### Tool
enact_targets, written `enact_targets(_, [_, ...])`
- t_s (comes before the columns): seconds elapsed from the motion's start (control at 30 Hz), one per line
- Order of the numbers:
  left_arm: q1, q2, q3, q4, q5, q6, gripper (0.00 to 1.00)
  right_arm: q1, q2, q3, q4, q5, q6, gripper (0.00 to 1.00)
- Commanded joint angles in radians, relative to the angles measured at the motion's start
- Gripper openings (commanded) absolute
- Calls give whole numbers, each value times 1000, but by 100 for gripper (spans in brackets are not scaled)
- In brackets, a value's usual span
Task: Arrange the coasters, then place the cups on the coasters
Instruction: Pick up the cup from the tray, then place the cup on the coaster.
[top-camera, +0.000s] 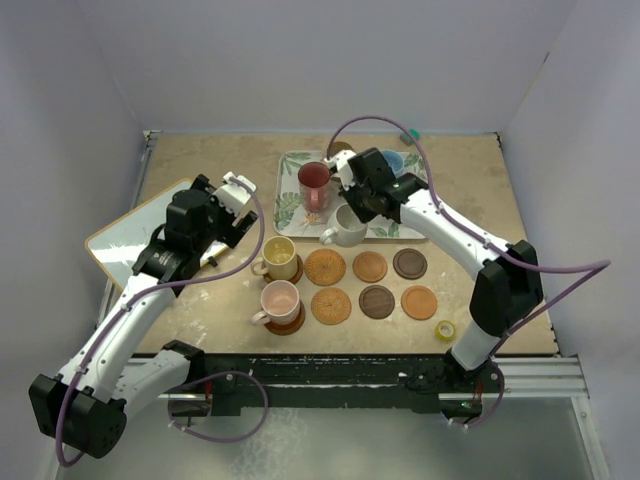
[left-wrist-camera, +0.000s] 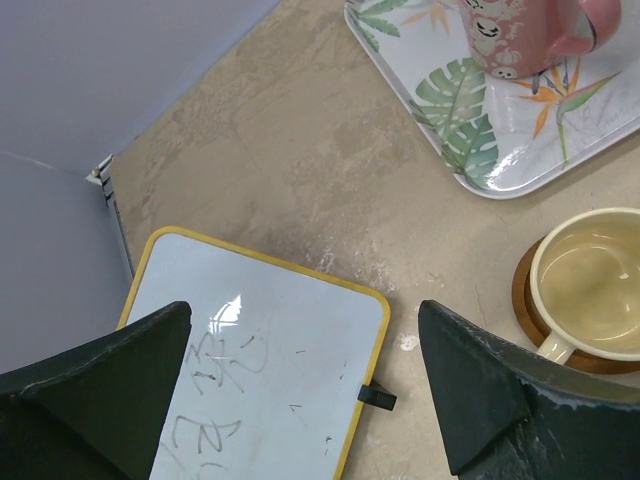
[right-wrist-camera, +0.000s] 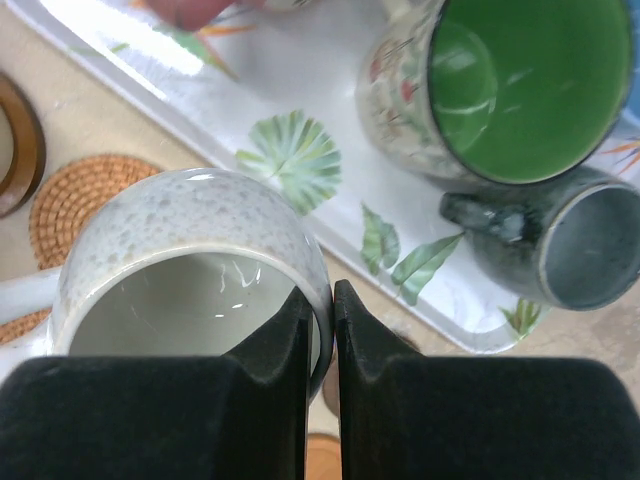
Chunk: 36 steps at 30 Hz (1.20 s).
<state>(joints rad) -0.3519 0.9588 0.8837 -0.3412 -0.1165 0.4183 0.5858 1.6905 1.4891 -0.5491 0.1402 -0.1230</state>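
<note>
Two mugs sit on coasters near the table's (top-camera: 180, 330) near edge, left of middle: the yellow mug (top-camera: 279, 254) on a brown coaster (top-camera: 297, 270), and the pink mug (top-camera: 280, 299) just nearer on another coaster (top-camera: 291, 325). Six bare coasters (top-camera: 370, 266) lie to their right in two rows of three, running toward the right edge, some woven and light, some dark. A tape roll (top-camera: 445, 329) lies by the near right corner.

The tray (top-camera: 290, 210) lies at the middle of the far edge. On it stand the red mug (top-camera: 313, 185), the blue mug (top-camera: 393, 161), and, in the right wrist view, the green mug (right-wrist-camera: 520, 80) with the grey mug (right-wrist-camera: 585, 240) just beside it.

The right gripper (right-wrist-camera: 333, 300) is closed on the rim of the white mug (right-wrist-camera: 190, 260), one finger inside the mug and one outside. That mug is at the tray's near edge, upright, its handle toward the left; whether it rests or hangs I cannot tell.

The left gripper (left-wrist-camera: 303, 308) hangs over the left part of the table with its jaws wide apart and nothing between them. Below it lies a whiteboard (left-wrist-camera: 270, 360) with a yellow frame, at the left edge. The yellow mug shows at the right of that wrist view, well apart from the fingers.
</note>
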Motion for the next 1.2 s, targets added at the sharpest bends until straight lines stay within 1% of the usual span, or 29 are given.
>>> enact_targets(0.0, [16,-8,14,65,-37,-13,92,52,-86,-46,54,-5,-2,0])
enact_targets(0.23, [27,-11,-8,79,-61,-18,93,125,-68,-110,105,25,15,0])
enact_targets(0.43, [40,-18,-23,93,-55,-28,93,179,-6,-101,123,49,33,0])
enact_targets(0.77, [41,-23,-45,94,-42,-29,94,195,83,-64,113,68,52,0])
enact_targets(1.17, [42,-9,-52,110,-39,-16,94,200,90,-59,124,67,67,0])
